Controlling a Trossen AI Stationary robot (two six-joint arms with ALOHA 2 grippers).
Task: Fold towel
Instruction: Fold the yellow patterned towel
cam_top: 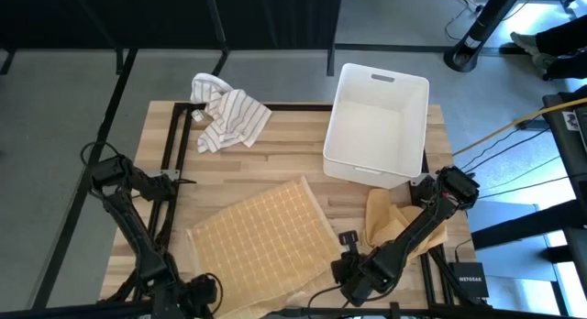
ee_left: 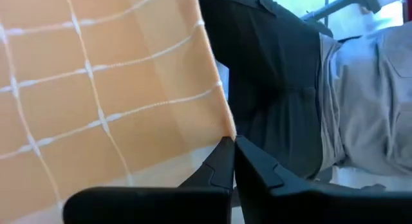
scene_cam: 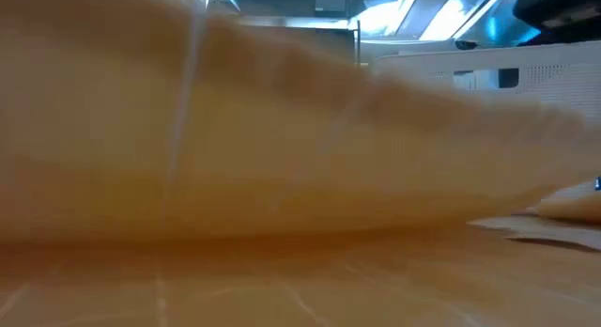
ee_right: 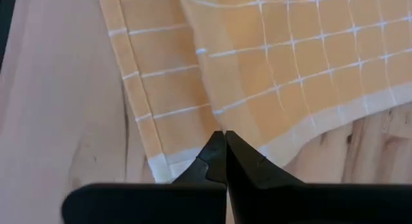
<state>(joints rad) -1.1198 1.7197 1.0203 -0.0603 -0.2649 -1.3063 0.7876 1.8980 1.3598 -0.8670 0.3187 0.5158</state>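
An orange towel point(cam_top: 261, 232) with a white grid lies spread over the middle of the wooden table point(cam_top: 293, 145). Its near edge is raised, and it fills the low view point(scene_cam: 282, 130). My left gripper point(cam_top: 204, 291) is shut on the towel's near left corner, close to the table's near edge. My right gripper point(cam_top: 347, 264) is shut on the near right corner. My left gripper pinches the towel's corner tip point(ee_left: 222, 129) between its two fingertips point(ee_left: 222, 161), slanting down at it. The corner is lifted off the table and the cloth spreads away from it fairly flat. Only one layer shows. My right gripper pinches the towel's white-bordered edge point(ee_right: 222, 126) near a corner between its two fingertips point(ee_right: 215, 153), coming steeply from above. A crease runs away from the pinch, and a hemmed strip point(ee_right: 138, 89) lies beside it on the wood.
A white bin point(cam_top: 376, 122) stands at the far right of the table. A crumpled white striped towel point(cam_top: 229, 117) lies at the far left. Another orange cloth point(cam_top: 390, 218) lies under my right arm. A person in dark and grey clothes point(ee_left: 302, 89) stands beyond the table.
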